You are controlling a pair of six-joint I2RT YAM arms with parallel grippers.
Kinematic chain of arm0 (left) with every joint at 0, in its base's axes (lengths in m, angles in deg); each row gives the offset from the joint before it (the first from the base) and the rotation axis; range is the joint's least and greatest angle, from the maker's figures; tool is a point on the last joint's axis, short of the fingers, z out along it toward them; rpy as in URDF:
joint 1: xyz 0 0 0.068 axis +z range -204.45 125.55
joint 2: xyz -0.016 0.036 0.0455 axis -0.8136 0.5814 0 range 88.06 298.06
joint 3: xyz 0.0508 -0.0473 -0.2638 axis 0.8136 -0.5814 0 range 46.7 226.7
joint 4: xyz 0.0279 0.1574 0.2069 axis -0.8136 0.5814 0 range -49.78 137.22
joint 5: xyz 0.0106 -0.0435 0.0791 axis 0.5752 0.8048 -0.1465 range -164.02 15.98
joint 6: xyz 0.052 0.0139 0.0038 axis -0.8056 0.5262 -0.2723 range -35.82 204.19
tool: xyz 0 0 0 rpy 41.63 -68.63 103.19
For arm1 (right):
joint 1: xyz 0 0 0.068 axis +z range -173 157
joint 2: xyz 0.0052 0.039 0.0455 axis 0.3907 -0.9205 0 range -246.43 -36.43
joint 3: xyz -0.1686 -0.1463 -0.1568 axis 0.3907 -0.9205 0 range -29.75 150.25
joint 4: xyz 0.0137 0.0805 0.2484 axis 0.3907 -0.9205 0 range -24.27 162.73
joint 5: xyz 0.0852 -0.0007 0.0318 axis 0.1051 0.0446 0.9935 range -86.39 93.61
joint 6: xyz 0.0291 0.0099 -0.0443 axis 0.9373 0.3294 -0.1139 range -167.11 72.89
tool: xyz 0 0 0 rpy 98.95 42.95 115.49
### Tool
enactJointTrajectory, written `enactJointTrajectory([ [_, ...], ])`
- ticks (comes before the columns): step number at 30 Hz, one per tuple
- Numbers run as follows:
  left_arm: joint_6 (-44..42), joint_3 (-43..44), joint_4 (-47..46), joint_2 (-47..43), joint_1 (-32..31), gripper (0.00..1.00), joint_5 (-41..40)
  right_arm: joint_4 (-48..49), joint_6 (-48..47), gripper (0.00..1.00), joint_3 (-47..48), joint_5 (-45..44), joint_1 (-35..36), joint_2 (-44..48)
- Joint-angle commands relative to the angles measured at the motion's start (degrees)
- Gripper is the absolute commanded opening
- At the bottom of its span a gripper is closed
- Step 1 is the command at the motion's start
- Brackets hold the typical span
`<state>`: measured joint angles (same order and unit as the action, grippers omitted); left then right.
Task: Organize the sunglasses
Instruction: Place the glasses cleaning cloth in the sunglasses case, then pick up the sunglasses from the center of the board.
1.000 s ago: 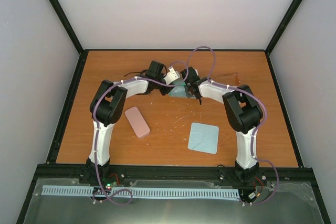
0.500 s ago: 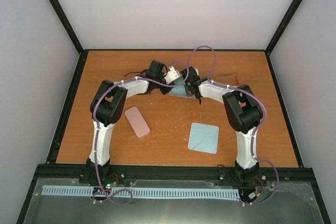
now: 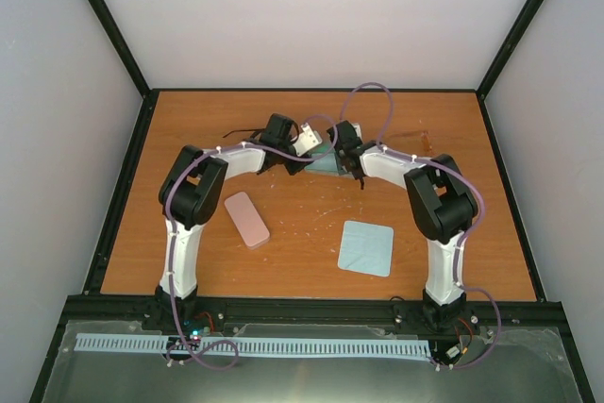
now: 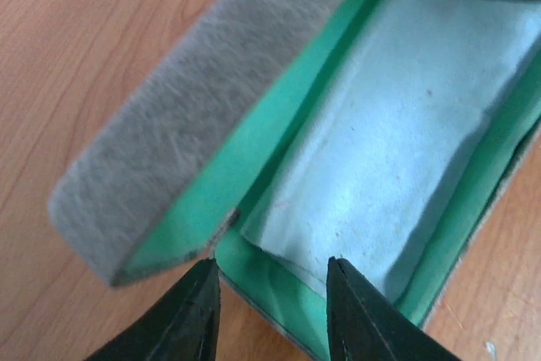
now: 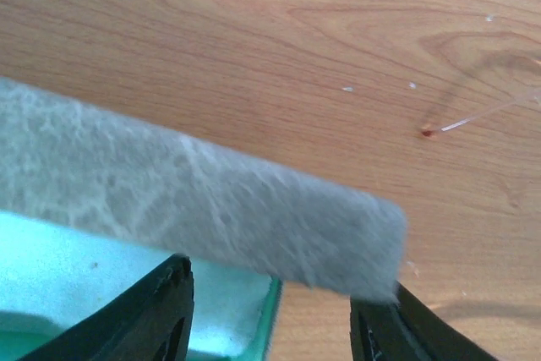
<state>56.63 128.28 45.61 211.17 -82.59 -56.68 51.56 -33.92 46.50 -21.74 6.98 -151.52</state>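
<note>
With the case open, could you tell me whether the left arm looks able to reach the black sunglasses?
Probably yes: the black sunglasses lie on bare table beside the left arm's wrist, with nothing between.

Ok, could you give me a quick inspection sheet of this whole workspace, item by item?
Surface: orange-brown wooden table, dotted with small white flecks.
Job's things: black wire sunglasses far left, faint reddish-brown wire sunglasses far right, both outside any case.
Clutter: grey felt case open, green lining, pale blue cloth inside; closed pink oblong case; pale blue square cloth lying flat.
Jaws: left jaws apart at the grey case's rim; right jaws apart by its lid.
Cables: purple cables, hanging in loose loops.
Surroundings: white walls, black frame posts.
</note>
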Motion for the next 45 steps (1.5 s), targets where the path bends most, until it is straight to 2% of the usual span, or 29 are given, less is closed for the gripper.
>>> enactJointTrajectory([
  [1, 1.14, -1.94, -2.38, -4.12, -0.5, 0.4, -0.55, 0.43, 1.93, 0.52, -2.07, -2.4, -0.19, 5.22],
  [13, 4.64, -7.34, -4.23, -8.93, -0.98, 0.68, -1.98, -4.98, 6.85, 0.63, -8.52, -6.24, -0.38, 17.6],
  [17, 5.46, -10.38, -4.49, -12.21, -0.95, 0.71, -1.58, -9.67, 7.28, 0.7, -9.87, -8.37, -5.38, 22.49],
  [19, 6.21, -12.33, -4.19, -15.02, -0.94, 0.72, -1.28, -12.53, 6.42, 0.67, -8.75, -7.23, -10.92, 23.41],
  [21, 7.09, -14.65, -4.17, -17.67, -0.88, 0.72, -0.88, -13.97, 3.59, 0.56, -6.85, -5.3, -17.35, 23.34],
  [22, 7.38, -15.71, -4.01, -18.78, -0.82, 0.73, -0.54, -14.64, 1.77, 0.51, -5.68, -3.59, -20.71, 22.33],
  [24, 7.71, -17.31, -3.19, -20.85, -0.58, 0.73, 0.5, -16.94, -0.89, 0.5, -1.78, -0.59, -26.55, 19.33],
  [25, 7.87, -17.81, -2.65, -21.56, -0.45, 0.74, 1.16, -18.26, -2.57, 0.52, 0.45, 1.95, -29.73, 17.34],
  [28, 8.58, -18.31, -1.27, -22.82, 0.4, 0.74, 1.34, -21.61, -6.87, 0.59, 7.44, 5.83, -33.38, 11.25],
  [34, 8.71, -17.49, -0.04, -22.4, 2.41, 0.74, 0.69, -23.65, -13.4, 0.6, 16.55, 11.31, -33.84, 2.47],
  [40, 8.21, -15.5, 0.86, -21.01, 3.18, 0.74, 0.63, -26.57, -15.18, 0.6, 20.09, 16.65, -34.18, -2.7],
  [45, 7.56, -14.16, 1.36, -19.6, 3.61, 0.74, 1.02, -26.91, -15.3, 0.52, 20.49, 17.63, -34.2, -5.54],
])
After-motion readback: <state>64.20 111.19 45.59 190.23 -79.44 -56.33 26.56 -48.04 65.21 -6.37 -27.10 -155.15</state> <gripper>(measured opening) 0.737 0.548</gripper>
